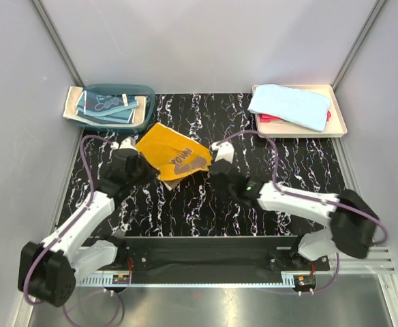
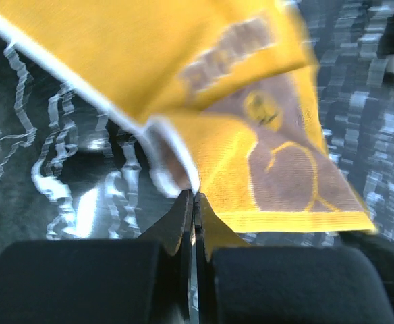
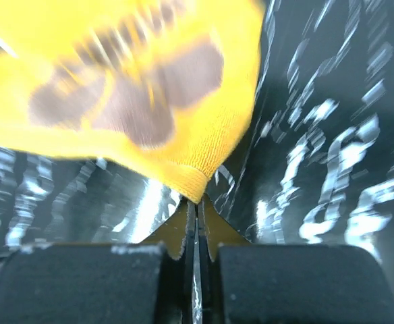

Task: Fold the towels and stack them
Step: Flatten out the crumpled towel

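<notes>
Above the table [image 1: 287, 157], the orange-yellow towel [image 1: 174, 159] hangs between both grippers; left fingers [image 2: 177, 226] and right fingers [image 3: 175, 233] each pinch an edge, fully closed. Next, I judge, both must carry their edges across evenly.

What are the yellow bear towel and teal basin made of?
The yellow bear towel looks like soft terry or knit cloth, matte: fuzzy looped weave at its corner. The teal basin looks like plastic, translucent, smooth: thin tinted rim, rounded moulded corners.
</notes>
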